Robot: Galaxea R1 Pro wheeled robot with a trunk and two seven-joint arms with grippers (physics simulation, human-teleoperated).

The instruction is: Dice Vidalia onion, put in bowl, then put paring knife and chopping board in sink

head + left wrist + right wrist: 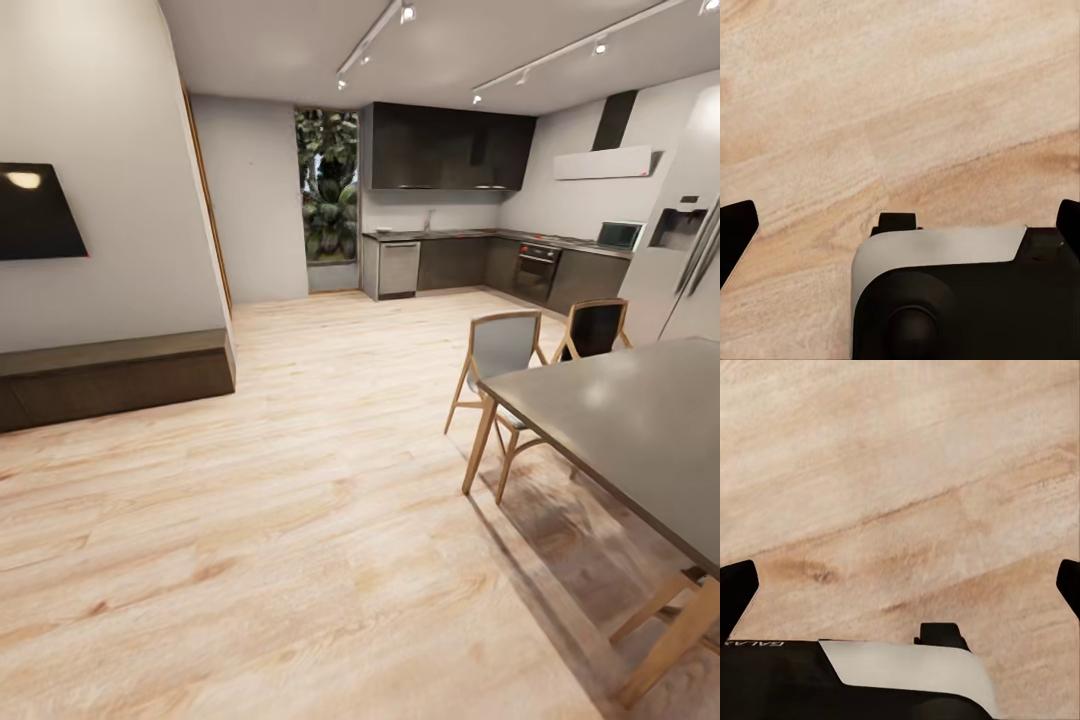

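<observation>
Wooden floor [300, 520] in foreground, grey dining table [640, 420] beside; countertop [470, 236] far off. Left gripper [900, 225] and right gripper [900, 585] spread wide above floor.

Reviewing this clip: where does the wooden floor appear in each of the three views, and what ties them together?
Head view: the pale wooden floor spreads from the near edge back to the far kitchen cabinets.
Left wrist view: floor planks lie beyond the left gripper.
Right wrist view: planks lie beyond the right gripper.
Shared landmark: the floor's wood grain.
</observation>
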